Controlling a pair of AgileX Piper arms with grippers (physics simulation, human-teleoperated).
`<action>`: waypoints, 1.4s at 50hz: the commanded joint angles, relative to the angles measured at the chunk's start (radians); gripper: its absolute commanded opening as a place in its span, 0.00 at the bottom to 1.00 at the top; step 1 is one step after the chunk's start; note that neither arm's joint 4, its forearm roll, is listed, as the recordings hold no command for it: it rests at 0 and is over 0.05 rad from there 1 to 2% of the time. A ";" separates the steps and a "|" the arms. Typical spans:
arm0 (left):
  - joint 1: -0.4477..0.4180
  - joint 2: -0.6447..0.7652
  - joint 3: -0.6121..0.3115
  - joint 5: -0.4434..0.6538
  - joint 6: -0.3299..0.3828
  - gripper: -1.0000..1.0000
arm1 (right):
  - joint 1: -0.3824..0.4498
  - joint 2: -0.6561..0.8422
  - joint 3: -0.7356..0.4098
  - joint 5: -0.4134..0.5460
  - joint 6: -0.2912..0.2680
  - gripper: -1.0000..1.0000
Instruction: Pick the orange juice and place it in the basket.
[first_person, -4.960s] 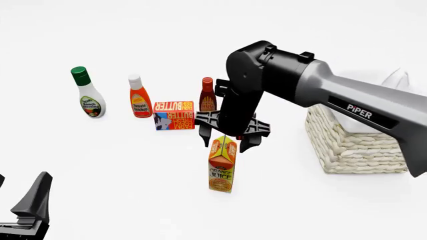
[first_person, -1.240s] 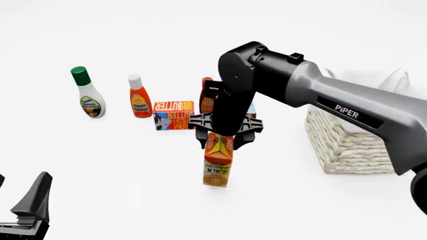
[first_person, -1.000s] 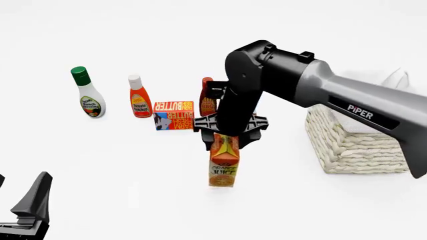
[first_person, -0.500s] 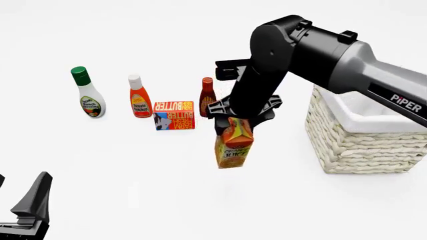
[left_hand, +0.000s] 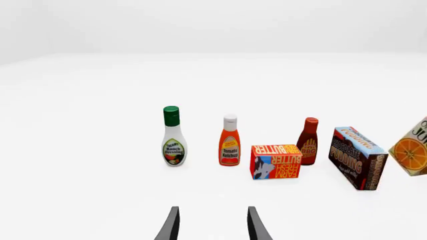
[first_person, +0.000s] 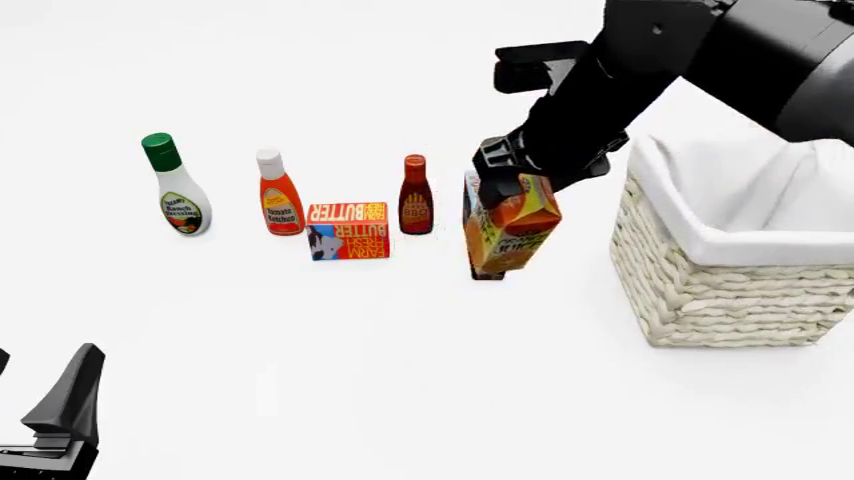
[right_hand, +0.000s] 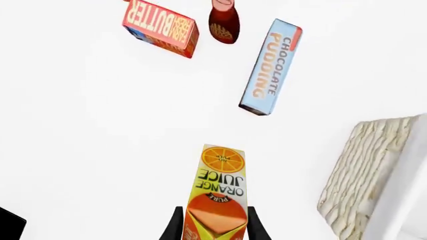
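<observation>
Here the juice (first_person: 511, 225) is held tilted by its gable top in the closed right jaws, aloft at centre frame, left of the basket (first_person: 707, 290). If carried too low, its base may strike the rim and twist loose. The left jaws, lower left, are parted and empty.

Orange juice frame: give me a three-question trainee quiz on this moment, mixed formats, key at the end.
1. True or false: the orange juice rests on the table.
2. Which gripper holds it? A) left gripper B) right gripper
3. Fill in: the carton is not yet over the ___.

Key: 1 false, it hangs tilted, gripped at its top. 2 B. 3 basket, which stands to its right in the front view.
</observation>
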 joint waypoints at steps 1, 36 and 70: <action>0.001 0.000 0.001 -0.001 0.000 1.00 | -0.057 -0.058 -0.028 0.003 -0.043 0.00; 0.001 0.000 0.001 -0.001 0.000 1.00 | -0.197 -0.126 -0.169 0.003 -0.230 0.00; 0.001 0.000 0.001 -0.001 0.000 1.00 | -0.342 -0.164 -0.257 0.003 -0.301 0.00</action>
